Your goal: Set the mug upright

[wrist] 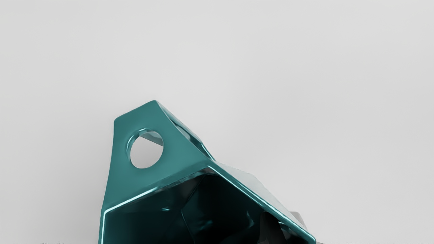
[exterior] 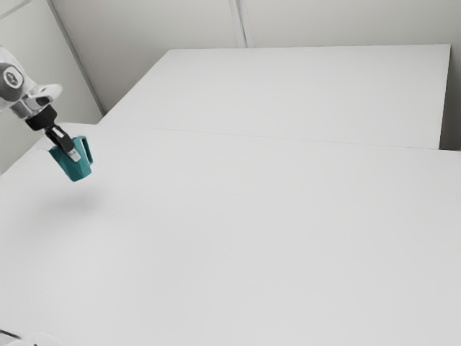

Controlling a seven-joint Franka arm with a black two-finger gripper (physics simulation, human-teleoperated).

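The gripper (exterior: 74, 154) grasps the teal mug (exterior: 78, 170) by its wall, tilted above the table (exterior: 252, 231)

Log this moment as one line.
gripper: shut on mug | mug pose: tilted, mouth toward gripper | height: raised above table | set upright: not yet

White table (exterior: 252, 238); pale walls (exterior: 144, 25)

The mug (exterior: 73, 167), upper left in the exterior view, is plain teal, with bright pale-teal glints along its rim (wrist: 133, 199) and an inside (wrist: 152, 225) that looks nearly black, perhaps a very dark teal. The gripper (exterior: 73, 153) is black with light grey tips, the arm (exterior: 29, 89) white and grey, the table (exterior: 252, 231) unpatterned pale grey.
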